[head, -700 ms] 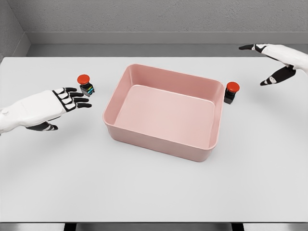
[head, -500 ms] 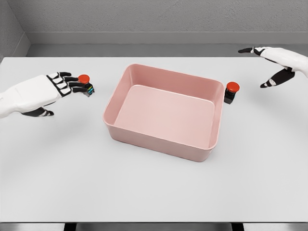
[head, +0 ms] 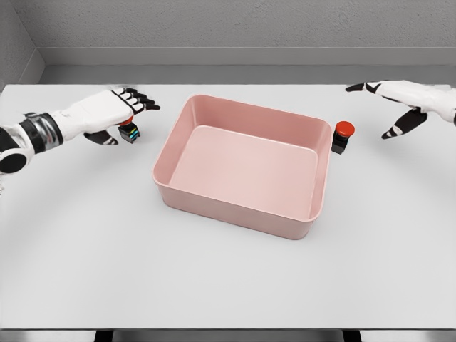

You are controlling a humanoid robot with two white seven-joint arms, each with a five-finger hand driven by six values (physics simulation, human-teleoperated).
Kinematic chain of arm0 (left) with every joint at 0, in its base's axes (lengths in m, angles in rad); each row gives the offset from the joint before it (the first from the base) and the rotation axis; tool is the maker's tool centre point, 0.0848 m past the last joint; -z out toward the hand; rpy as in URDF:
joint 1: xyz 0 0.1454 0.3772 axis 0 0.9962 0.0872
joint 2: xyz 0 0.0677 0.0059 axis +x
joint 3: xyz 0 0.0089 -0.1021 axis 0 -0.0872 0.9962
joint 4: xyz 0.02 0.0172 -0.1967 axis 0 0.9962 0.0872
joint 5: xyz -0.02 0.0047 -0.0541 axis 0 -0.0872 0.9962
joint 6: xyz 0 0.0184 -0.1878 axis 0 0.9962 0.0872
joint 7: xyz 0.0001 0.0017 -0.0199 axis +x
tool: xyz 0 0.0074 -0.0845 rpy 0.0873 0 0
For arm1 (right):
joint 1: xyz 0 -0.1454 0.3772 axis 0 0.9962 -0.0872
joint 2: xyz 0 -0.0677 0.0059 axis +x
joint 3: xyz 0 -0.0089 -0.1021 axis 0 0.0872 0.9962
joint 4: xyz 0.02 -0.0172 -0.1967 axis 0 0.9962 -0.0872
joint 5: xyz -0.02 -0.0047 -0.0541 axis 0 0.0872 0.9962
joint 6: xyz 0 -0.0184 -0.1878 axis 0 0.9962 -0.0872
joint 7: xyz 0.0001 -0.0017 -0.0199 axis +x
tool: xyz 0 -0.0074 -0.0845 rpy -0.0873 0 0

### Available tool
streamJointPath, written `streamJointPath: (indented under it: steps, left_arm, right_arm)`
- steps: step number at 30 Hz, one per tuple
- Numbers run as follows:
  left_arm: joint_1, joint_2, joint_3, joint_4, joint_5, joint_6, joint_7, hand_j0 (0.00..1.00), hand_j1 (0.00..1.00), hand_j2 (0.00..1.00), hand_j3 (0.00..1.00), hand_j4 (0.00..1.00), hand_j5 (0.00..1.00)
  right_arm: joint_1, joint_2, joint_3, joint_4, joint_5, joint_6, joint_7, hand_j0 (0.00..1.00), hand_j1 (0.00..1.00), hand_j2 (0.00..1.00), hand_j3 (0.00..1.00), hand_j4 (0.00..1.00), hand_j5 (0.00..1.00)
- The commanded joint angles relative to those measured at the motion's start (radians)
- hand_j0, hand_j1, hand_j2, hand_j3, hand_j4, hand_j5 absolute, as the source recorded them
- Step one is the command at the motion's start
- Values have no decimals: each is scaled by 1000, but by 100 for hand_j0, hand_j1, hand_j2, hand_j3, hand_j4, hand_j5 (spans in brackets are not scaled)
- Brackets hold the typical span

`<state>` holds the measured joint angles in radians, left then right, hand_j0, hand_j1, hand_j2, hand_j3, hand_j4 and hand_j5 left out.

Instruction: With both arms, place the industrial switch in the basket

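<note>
Pink basket point(head: 242, 206) bears no lettering.

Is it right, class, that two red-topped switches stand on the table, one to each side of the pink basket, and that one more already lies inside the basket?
Not quite. The head view shows the pink basket holding nothing. The rest stands: one red-topped switch stands by its right wall, the other to its left, partly under the left hand.
</note>
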<state>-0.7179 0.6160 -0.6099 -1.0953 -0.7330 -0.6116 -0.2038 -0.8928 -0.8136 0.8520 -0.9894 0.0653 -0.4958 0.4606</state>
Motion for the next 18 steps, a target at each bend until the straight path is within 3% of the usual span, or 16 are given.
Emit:
streamJointPath:
  steps: [1, 3, 9, 12, 18]
  left_arm:
    - [-3, -48, -18, 106, -16, 1, -5, 100, 100, 100, 100, 100, 100]
    - [-20, -62, -18, 143, -31, 1, -5, 100, 100, 100, 100, 100, 100]
    - [-43, -73, -16, 153, -43, 1, -3, 100, 100, 100, 100, 100, 100]
    - [-78, -93, -18, 222, -45, 1, 0, 100, 100, 100, 100, 100, 100]
    - [-80, -93, -18, 239, -46, 1, 0, 100, 100, 100, 100, 100, 100]
  right_arm:
    - [0, 17, 22, 0, -5, 31, -2, 100, 100, 100, 100, 100, 100]
    - [-8, 19, 28, -2, -5, 54, -2, 100, 100, 100, 100, 100, 100]
    - [-14, 40, 61, 0, -4, 77, 0, 100, 100, 100, 100, 100, 100]
    - [-17, 54, 62, 2, -4, 86, 0, 97, 97, 97, 97, 97, 97]
    - [-23, 90, 64, 3, 42, 140, -2, 97, 97, 97, 97, 97, 97]
